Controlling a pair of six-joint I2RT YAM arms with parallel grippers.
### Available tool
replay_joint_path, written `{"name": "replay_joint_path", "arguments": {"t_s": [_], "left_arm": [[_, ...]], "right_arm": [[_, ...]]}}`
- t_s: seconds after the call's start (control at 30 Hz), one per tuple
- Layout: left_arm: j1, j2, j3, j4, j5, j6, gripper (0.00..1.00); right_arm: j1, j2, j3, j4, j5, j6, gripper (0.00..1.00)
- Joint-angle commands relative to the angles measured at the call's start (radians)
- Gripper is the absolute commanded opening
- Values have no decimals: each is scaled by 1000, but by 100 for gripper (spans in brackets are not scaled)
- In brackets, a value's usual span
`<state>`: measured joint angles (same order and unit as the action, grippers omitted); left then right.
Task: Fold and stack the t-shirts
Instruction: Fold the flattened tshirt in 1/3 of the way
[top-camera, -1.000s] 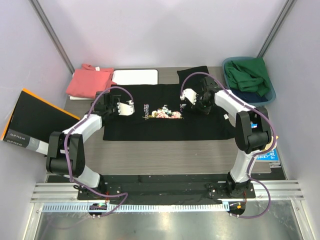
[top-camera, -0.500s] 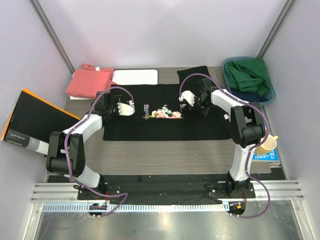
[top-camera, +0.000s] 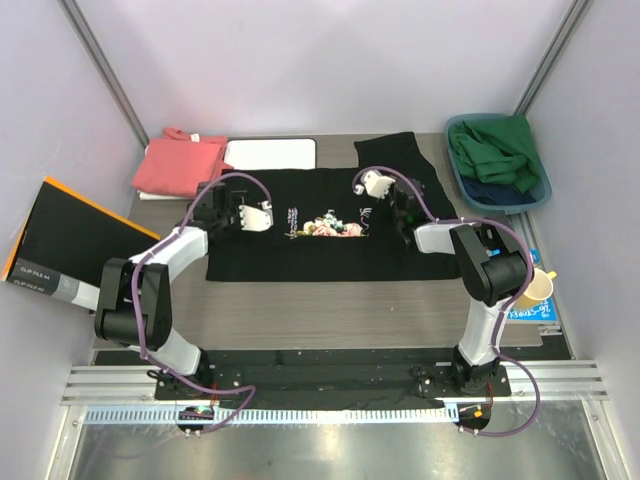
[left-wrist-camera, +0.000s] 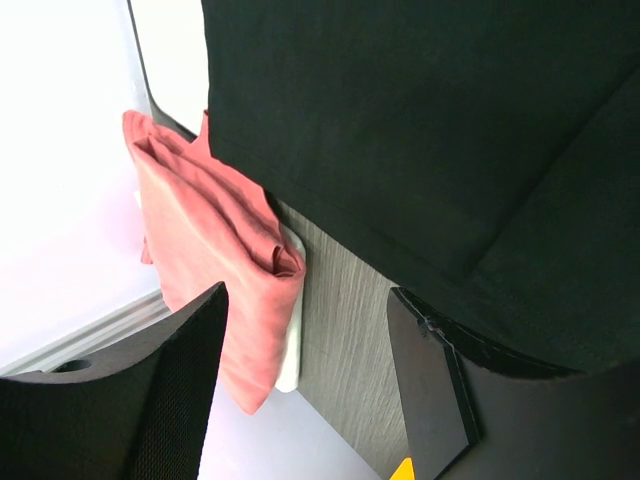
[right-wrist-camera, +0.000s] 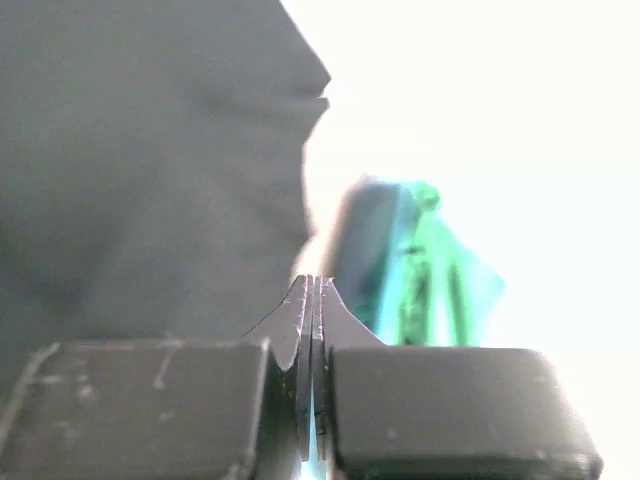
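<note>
The right arm has moved, so the right gripper (top-camera: 372, 183) is now nearer the black tee's (top-camera: 320, 255) collar. From above, this tee lies spread on the table (top-camera: 330, 310), and the pink tee (top-camera: 180, 165) lies folded at far left. The left wrist view shows what the top view does not: the left gripper (left-wrist-camera: 308, 300) has its fingers apart at the black tee's edge. In the right wrist view the jaws are together, and I cannot tell whether cloth is pinched.

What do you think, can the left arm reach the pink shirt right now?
Probably yes. The left gripper is open and empty over the black shirt's left side. The folded pink shirt lies close by, uncovered, with nothing standing between them.
</note>
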<state>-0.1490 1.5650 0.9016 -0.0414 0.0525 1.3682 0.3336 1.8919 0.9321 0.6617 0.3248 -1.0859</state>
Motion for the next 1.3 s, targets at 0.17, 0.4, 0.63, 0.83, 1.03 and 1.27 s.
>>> {"name": "replay_joint_path", "arguments": {"t_s": [0.17, 0.4, 0.63, 0.83, 1.03, 1.27], "left_arm": [[-6, 26, 48, 34, 10, -4, 65], [-6, 21, 49, 35, 17, -11, 65], [-9, 24, 39, 37, 37, -6, 66], [-11, 26, 46, 35, 29, -12, 66], [-12, 13, 39, 34, 21, -11, 66], [-12, 9, 33, 29, 14, -18, 66]], "right_arm": [[2, -85, 167, -210, -78, 113, 1], [-109, 9, 527, -1192, -455, 224, 32], [-189, 162, 740, -1439, -570, 281, 56], [-202, 248, 861, -1490, -671, 306, 58], [-191, 337, 1059, -1507, -722, 346, 59], [-182, 409, 1156, -1547, -751, 365, 59]]}}
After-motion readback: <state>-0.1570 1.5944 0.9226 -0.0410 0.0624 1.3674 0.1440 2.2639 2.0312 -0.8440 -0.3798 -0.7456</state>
